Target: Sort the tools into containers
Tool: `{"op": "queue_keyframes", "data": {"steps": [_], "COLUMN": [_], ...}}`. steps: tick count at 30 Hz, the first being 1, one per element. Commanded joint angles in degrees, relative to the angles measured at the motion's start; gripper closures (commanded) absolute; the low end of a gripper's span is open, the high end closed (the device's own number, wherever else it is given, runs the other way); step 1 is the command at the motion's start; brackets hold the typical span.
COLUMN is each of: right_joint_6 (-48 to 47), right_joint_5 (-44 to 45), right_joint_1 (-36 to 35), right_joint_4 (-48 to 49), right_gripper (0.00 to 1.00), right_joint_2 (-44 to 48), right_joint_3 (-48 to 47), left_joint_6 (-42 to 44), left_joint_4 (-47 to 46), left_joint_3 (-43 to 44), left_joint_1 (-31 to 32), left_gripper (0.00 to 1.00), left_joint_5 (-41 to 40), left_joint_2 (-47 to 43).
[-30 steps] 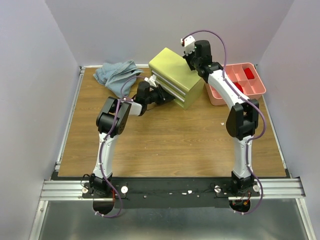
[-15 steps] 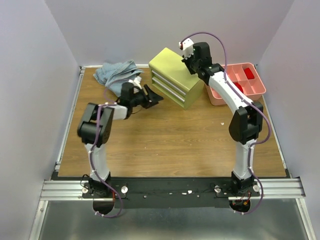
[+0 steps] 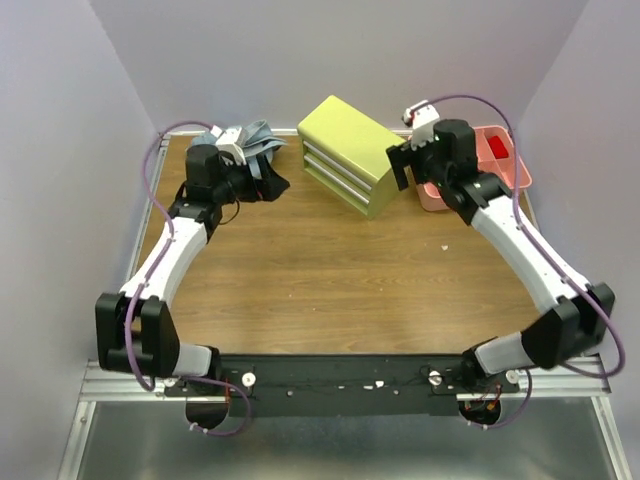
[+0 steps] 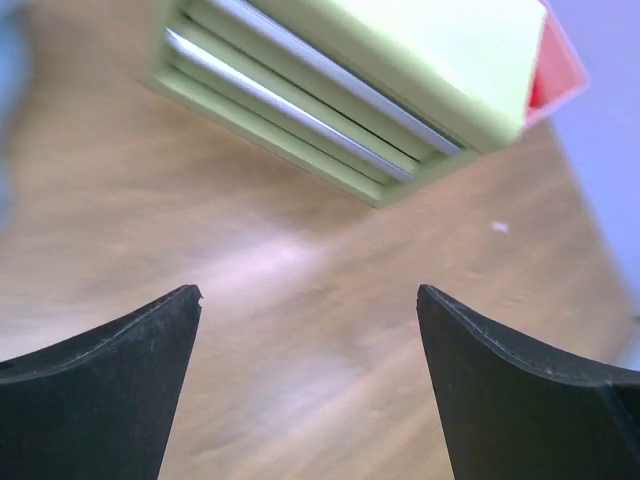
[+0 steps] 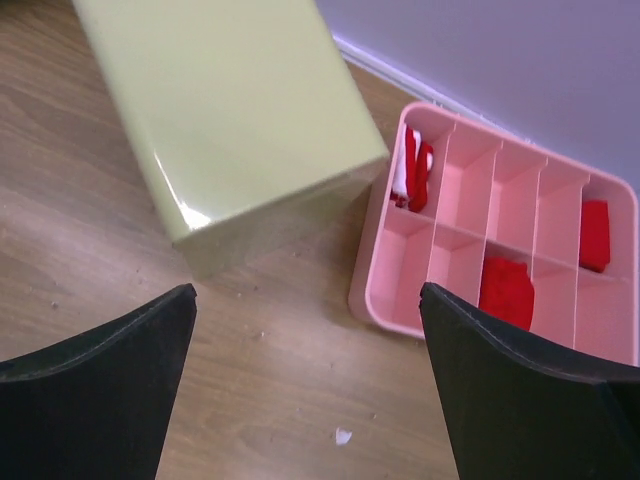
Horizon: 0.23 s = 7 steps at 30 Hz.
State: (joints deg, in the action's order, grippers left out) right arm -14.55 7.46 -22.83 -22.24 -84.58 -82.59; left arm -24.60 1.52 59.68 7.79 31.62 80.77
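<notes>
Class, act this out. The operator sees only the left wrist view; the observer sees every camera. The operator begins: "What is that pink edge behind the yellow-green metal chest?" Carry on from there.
Observer: A pink plastic tray divided into compartments; red items lie in three of them.
Operator: Is the right claw carrying anything?
Observer: No. The right claw is open and empty, near the gap between the yellow-green metal chest and the tray.
Operator: And the blue blur at my left edge?
Observer: A crumpled blue-grey cloth at the back left corner of the wooden table.
</notes>
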Motion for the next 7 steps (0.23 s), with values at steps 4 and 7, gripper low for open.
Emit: {"op": "queue_keyframes", "data": {"steps": [4,7], "right_joint_6": [7.0,7.5], "right_joint_5": [3.8,3.1], "right_joint_1": [-0.3,-0.2], "right_joint_4": [-2.6,-2.0], "right_gripper": [0.00,0.00], "right_joint_2": [11.9,14.3], "right_joint_3": [10.5,12.6], "left_joint_6": [18.6,18.9], "left_joint_4": [12.7,11.5], "left_joint_3": [8.2,8.9], "left_joint_1": [-1.6,-2.0], "left_gripper": [0.01,0.01], "left_joint_5": [-26.1,-25.9], "left_joint_2": [-5.7,-6.5]}}
